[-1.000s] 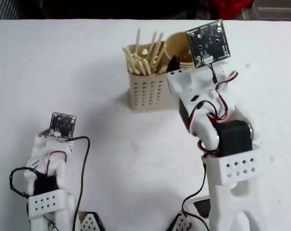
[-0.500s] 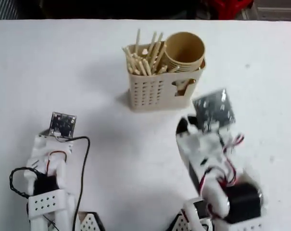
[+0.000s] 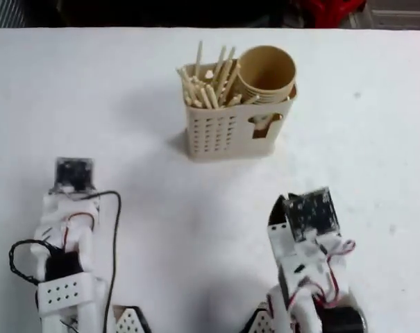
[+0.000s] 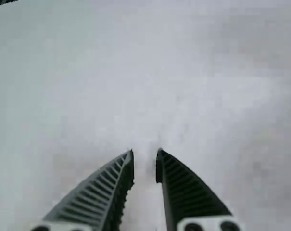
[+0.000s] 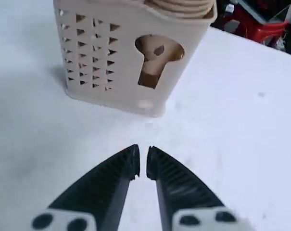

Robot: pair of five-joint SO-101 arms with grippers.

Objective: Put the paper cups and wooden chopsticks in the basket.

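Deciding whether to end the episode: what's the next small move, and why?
Probably just park both arms at rest: the cups and chopsticks stand in the basket, and the left gripper and right gripper hold nothing above the table.

Paper cups (image 5: 181, 6) mostly cut off by right wrist view's edge (w/ basket (image 5: 102, 62) top too).

Left gripper (image 4: 144, 155) over the white table (image 4: 145, 72). Two dark ribbed fingers (image 4: 111, 187) drawn nearly together at the tips (a thin slit of table shows between them), nothing held. A dark sliver (image 4: 3, 2) lies past the table's far edge, too small to identify.
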